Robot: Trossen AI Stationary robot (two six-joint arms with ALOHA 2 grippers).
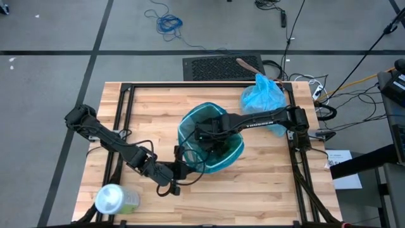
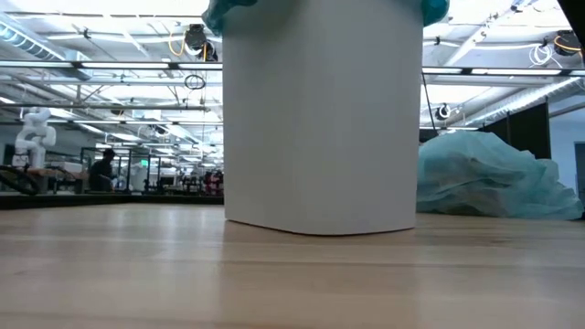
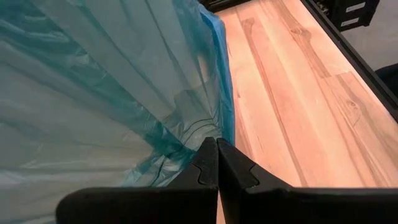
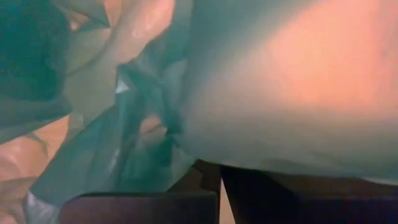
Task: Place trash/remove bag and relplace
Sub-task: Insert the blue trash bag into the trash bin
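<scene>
High view — both grippers closed: left gripper (image 1: 184, 170) pinching teal bag (image 1: 190, 130), right gripper (image 1: 204, 135) inside.

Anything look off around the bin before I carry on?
Nothing spilled. A crumpled light-blue bag lies loose on the table's far right corner. The teal liner sits unevenly over the bin rim, pinched by the left gripper; the right gripper reaches inside.

Left gripper (image 3: 217, 163) closed high; right gripper (image 1: 212, 140) closed, arm reaching inward.
</scene>
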